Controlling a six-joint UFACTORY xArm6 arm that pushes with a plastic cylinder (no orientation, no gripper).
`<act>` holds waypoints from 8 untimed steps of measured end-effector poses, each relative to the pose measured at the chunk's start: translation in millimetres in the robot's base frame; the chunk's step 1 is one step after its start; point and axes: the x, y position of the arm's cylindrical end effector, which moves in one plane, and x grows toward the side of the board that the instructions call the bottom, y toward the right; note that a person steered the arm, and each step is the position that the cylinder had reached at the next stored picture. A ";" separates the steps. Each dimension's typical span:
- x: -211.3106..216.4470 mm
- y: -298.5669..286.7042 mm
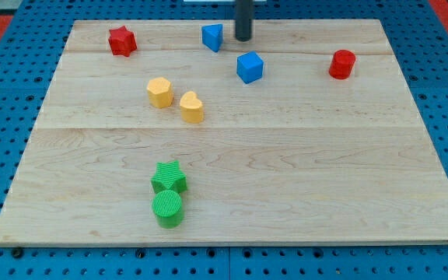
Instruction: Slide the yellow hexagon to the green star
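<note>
The yellow hexagon (159,92) lies left of the board's middle, toward the view's top. The green star (169,177) lies near the view's bottom, well below the hexagon, touching a green cylinder (167,208) just beneath it. My tip (243,38) is moving over the board at the view's top centre, above and to the right of the yellow hexagon, between the blue triangle-like block (212,36) and the blue cube (250,67). It touches no block.
A yellow heart-shaped block (191,107) lies just right of and below the hexagon. A red star (121,41) is at the top left, a red cylinder (341,64) at the top right. The wooden board (302,171) has blue pegboard around it.
</note>
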 end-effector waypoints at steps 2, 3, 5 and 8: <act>6.9 188.4; 24.9 103.6; 52.2 -72.4; 182.4 -231.8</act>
